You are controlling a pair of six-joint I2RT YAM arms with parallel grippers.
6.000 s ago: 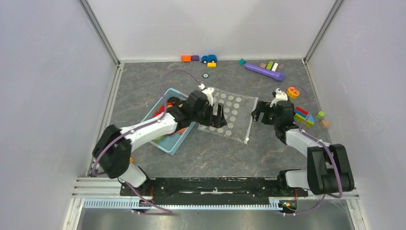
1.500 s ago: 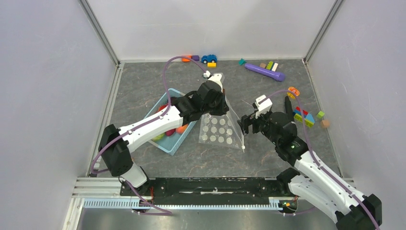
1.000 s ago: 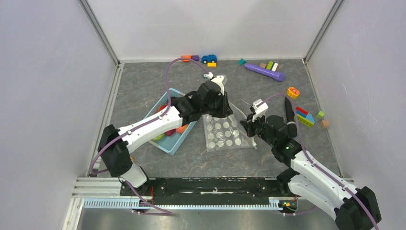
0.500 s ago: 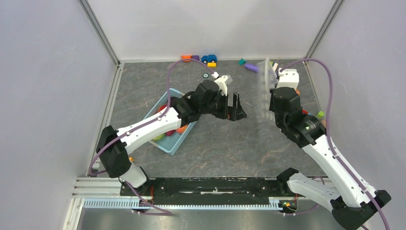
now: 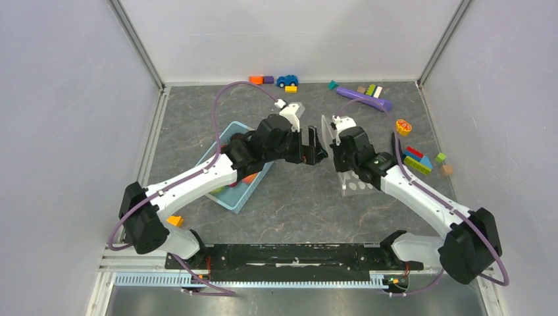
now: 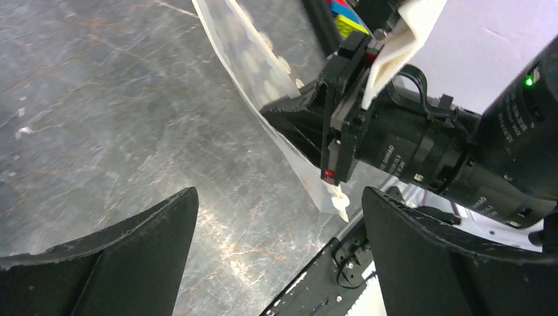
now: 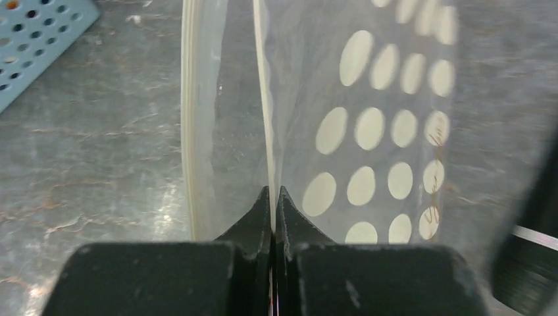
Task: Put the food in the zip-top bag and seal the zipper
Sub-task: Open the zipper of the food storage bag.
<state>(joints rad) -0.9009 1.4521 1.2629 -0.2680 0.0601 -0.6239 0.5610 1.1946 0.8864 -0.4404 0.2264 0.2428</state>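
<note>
Plastic zip-top bag, clear and flat with white dots [image 7: 375, 125]: right of frame centre in the top view, hanging on edge from the right gripper [image 7: 273, 194], lower corner on the grey table [image 5: 296, 210]; half a second ago it was swung toward the upper right.
Right gripper: clamped tight on one lip of the bag's mouth.
Left gripper [image 6: 278, 197]: spread wide, holding nothing, just beside the bag; a second ago it pinched the bag.
Thin clear zipper strip [image 7: 191, 131]: unsealed, the two lips apart.
Small toy food [image 5: 248, 178]: in the light blue plastic basket [image 5: 231, 197], left of centre, mostly under the left arm; none in the bag.
Meaning for you: the right gripper has one lip; your left gripper is poised to take the other and open the bag.
</note>
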